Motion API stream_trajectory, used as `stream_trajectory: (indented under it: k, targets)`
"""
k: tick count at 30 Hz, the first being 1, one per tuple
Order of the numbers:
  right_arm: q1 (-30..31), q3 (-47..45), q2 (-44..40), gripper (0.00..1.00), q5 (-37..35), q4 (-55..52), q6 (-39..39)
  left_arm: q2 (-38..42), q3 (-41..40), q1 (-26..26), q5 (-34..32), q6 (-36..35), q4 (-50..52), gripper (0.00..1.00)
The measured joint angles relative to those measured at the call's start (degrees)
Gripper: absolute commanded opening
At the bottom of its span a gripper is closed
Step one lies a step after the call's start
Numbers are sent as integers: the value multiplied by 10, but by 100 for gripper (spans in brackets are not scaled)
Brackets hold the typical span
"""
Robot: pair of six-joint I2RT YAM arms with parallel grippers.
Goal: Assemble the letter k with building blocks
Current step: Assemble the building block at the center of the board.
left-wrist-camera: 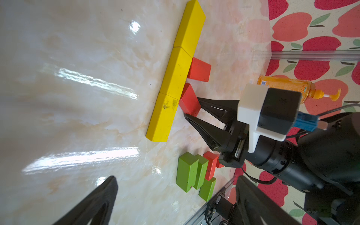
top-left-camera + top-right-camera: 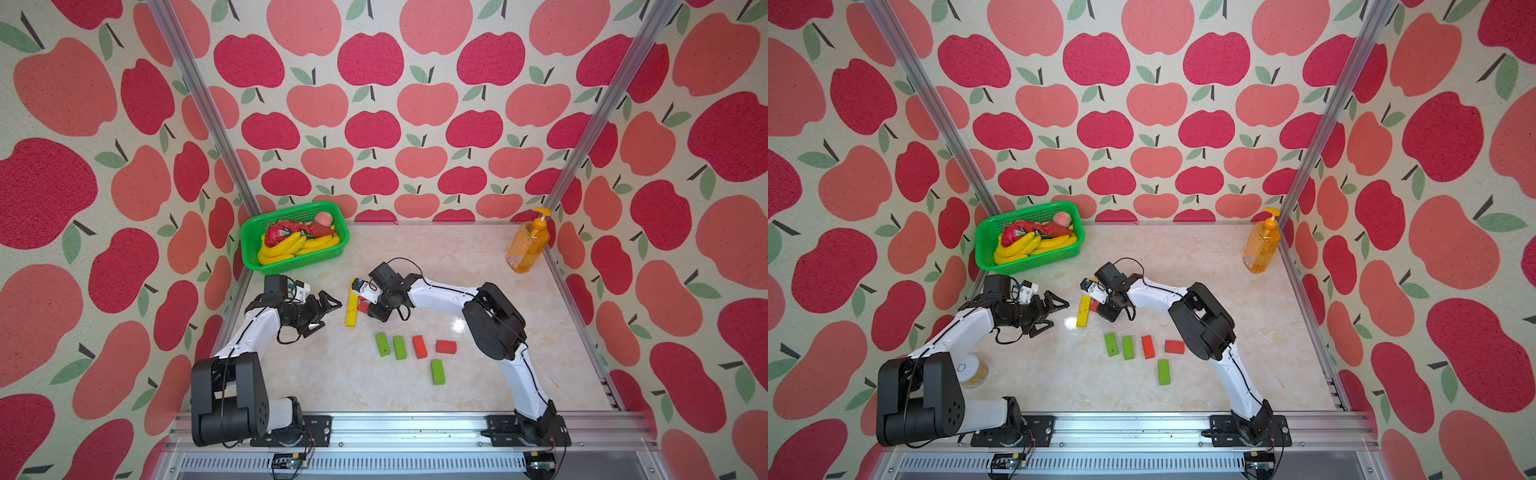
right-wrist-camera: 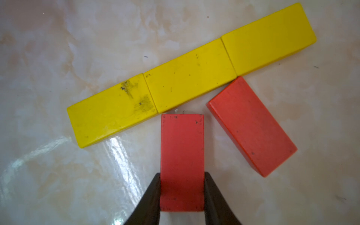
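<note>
Red block [image 3: 182,152], judged light, stiff and slick-painted, clamped across its long sides near one end by the right gripper [image 3: 182,175]; left gripper [image 2: 332,314] spread apart, empty

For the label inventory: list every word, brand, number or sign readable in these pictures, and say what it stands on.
Nothing here can be read as text.
On the soap bottle: printed labels, too small and blurred to read.
On the round tin: a mark on its white lid, too blurred.
On the building blocks: scuffs only, no print.

Red brick [image 2: 363,307] apparently mostly hidden beneath right arm [image 2: 440,291].
</note>
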State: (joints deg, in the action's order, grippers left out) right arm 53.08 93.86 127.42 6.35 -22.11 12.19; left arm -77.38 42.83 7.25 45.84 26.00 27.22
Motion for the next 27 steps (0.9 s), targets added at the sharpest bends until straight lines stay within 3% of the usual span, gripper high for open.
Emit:
stream_trajectory:
  k: [9, 17, 27]
  targets:
    - [0, 0, 0, 43, 0, 0, 0, -3, 2, 0, 0, 0, 0, 98]
    - [0, 0, 0, 63, 2, 2, 4, -3, 3, -4, 0, 0, 0, 98]
    - [0, -28, -16, 63, -14, 19, -5, -3, 3, -9, 0, 0, 0, 98]
